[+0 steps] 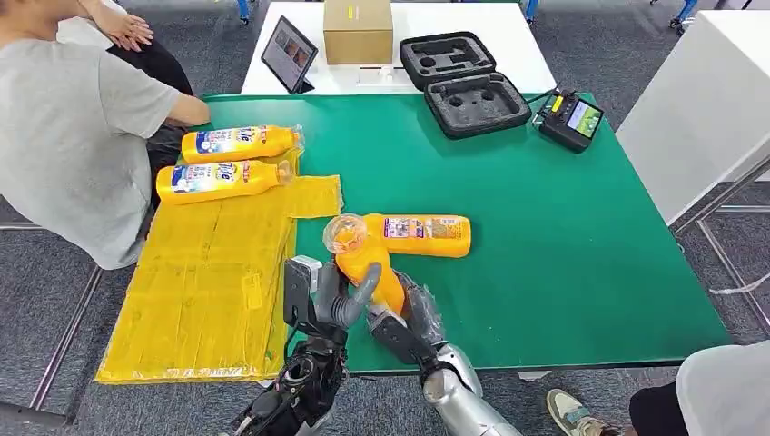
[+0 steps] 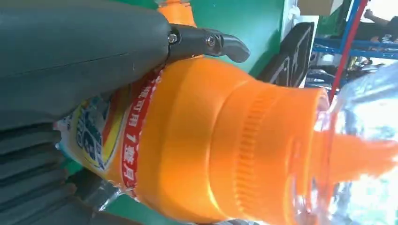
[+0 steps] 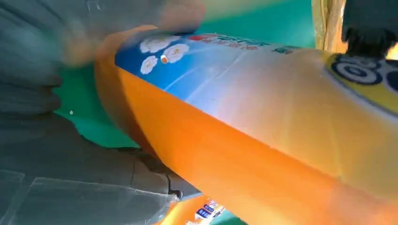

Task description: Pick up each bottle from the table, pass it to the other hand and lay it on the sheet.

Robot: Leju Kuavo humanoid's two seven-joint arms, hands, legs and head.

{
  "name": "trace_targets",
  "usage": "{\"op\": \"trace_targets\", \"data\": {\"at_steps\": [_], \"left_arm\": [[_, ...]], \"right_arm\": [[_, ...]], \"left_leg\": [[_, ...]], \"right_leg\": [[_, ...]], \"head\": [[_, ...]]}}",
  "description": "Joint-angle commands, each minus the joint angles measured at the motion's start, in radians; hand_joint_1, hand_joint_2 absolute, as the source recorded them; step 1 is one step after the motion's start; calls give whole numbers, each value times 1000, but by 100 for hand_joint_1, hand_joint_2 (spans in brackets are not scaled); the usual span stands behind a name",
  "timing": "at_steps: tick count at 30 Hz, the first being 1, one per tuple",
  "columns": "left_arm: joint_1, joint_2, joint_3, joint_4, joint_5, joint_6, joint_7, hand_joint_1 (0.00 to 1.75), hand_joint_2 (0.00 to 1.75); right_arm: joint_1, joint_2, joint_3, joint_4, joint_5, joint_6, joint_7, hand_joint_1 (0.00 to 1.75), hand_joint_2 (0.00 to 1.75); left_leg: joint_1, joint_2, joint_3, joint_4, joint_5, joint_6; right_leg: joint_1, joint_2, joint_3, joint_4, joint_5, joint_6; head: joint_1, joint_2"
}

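A: Head view, item one: held bottle, orange, clear-capped end pointing up and away from the robot, long axis running roughly front to back above the counter's near edge. Both hands are sitting on it.

B: Which hand is doing what?

A: Left hand is wrapping the upper body just below the shoulder, thumb lying across the label. Right hand is gripping the base end from below. Handover is, I judge, mid-way.

B: Item two?

A: Second bottle, lying on its side on the green counter, just behind the held one, long axis left to right. It is lying nearer the right hand.

B: And the target?

A: Yellow sheet, covering the counter's left side; two laid bottles are resting at its far end, beside a seated person.

B: Deciding relation?

A: Sheet is lying to the left of the held bottle, so the left hand is the nearer carrier; the right hand would need to be letting go first.
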Motion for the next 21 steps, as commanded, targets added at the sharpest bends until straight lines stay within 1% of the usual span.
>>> {"op": "trace_targets", "data": {"at_steps": [1,4,6,8,9,10,11,13,15,21], "left_arm": [[-46,12,-42,51,-12,26,-17,0,175],[-51,11,-44,60,-17,32,-23,0,175],[-65,6,-51,88,-32,63,-48,0,175],[-71,3,-57,104,-33,62,-51,0,175],[-78,1,-64,124,-45,83,-78,0,175],[-78,-1,-65,125,-52,96,-81,0,175],[-76,-1,-63,122,-61,105,-81,0,175],[-75,-3,-60,131,-64,108,-81,0,175],[-75,-6,-45,133,-76,108,-81,0,175],[-76,-5,-43,134,-76,107,-81,0,175]], "right_arm": [[-30,15,87,56,5,10,0,175,175],[-30,15,94,54,7,13,0,175,175],[-30,18,111,38,-5,35,0,175,175],[-30,21,111,27,-15,47,0,175,175],[-29,18,119,14,-21,43,1,171,175],[-30,18,117,10,-27,50,1,171,175],[-29,16,119,5,-31,54,2,164,175],[-29,14,118,-3,-42,73,5,159,175],[-26,11,113,-6,-80,121,3,161,175],[-25,11,112,-6,-81,121,2,161,175]], "left_leg": [[1,-1,1,0,0,-1],[0,-1,1,0,0,-1],[1,-2,3,1,-1,-3],[1,-1,0,0,0,-1],[1,-2,2,1,-1,-2],[1,-2,1,0,0,-2],[1,-1,0,0,0,-1],[1,-2,2,0,-1,-2],[1,-2,2,1,-1,-2],[1,-1,1,0,0,-1]], "right_leg": [[0,0,1,0,-1,-1],[0,-1,1,0,0,-1],[1,-1,3,1,-1,-2],[1,-1,1,0,0,-1],[1,-1,2,1,-1,-2],[0,-1,1,1,-1,-1],[1,-1,1,0,0,-1],[1,-1,2,1,-1,-2],[1,-1,2,0,-1,-2],[1,-1,1,0,0,-1]], "head": [[0,0],[0,0],[0,0],[0,0],[0,0],[0,0],[0,0],[0,0],[0,0],[0,0]]}}
